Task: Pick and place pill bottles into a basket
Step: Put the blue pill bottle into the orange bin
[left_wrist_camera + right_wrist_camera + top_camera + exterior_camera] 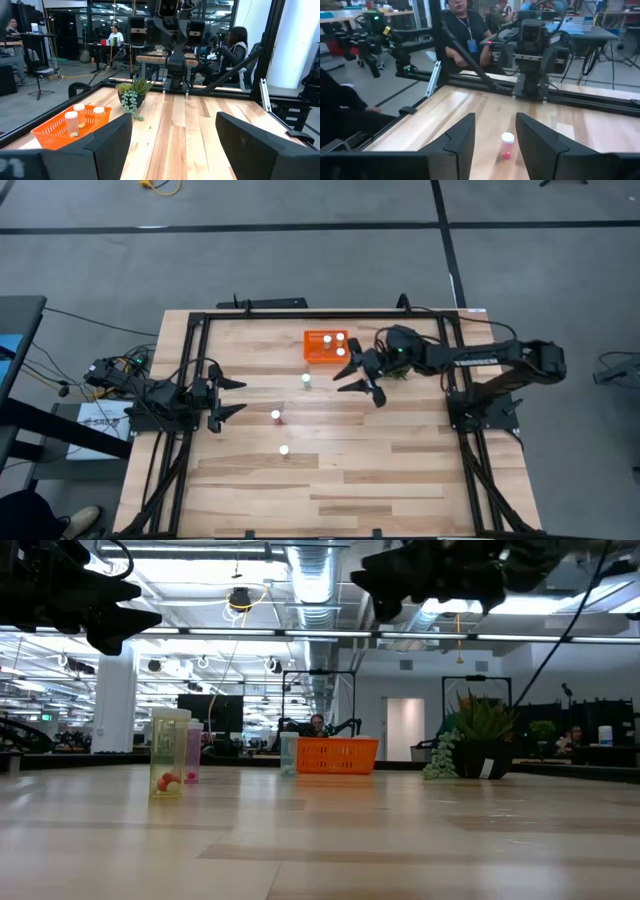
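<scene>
Right pincer (358, 377) hangs over the table (400, 470), fingers partly open and nothing between them, just off the near corner of the orange basket (318, 356). Through its own wrist view, one bottle with a white cap (507, 145) stands framed right between the two dark fingers (457, 137), farther down the boards. That looks like a bottle merely in view as the arm draws back.

Score so far: three white caps show inside the basket (52, 136) from above, the clearest of them at its far corner (341, 337). Three pill bottles are out on the wood: one just beside the basket (307, 380), one toward the middle (276, 416), one nearer the front edge (285, 449). So I judge this to be the halfway mark, with the right arm between a drop and its next pick.

Left pincer (232, 397) waits at its own side, also parted and empty.

Next move, by my reading: draw back to the right, away from the bottles; these light, narrow cylinders could tip at a nudge.

A green plant (480, 738) stands to the right of the basket.
</scene>
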Controlling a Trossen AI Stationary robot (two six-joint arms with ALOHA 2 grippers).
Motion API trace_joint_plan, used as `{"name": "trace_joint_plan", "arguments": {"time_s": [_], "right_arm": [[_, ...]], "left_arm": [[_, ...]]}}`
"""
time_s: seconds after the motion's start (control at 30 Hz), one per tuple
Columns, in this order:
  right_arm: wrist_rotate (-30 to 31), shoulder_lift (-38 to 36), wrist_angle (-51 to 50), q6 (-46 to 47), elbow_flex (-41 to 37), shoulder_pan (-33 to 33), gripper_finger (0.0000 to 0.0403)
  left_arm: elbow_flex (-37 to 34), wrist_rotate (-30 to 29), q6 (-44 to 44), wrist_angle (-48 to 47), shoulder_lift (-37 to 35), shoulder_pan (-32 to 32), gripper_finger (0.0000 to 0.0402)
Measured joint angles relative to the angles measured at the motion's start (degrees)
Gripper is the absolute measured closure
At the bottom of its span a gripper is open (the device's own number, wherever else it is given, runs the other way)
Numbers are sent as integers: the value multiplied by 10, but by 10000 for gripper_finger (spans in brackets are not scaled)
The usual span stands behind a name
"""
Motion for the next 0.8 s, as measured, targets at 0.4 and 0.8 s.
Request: {"name": "trace_joint_plan", "arguments": {"time_s": [0.4, 0.8], "right_arm": [[-119, -11, 152, 46, -116, -32, 271], [13, -201, 178, 70, -231, 21, 276]], "left_arm": [[0, 0, 0, 0, 0, 0, 125], [0, 1, 0, 0, 0, 0, 125]]}}
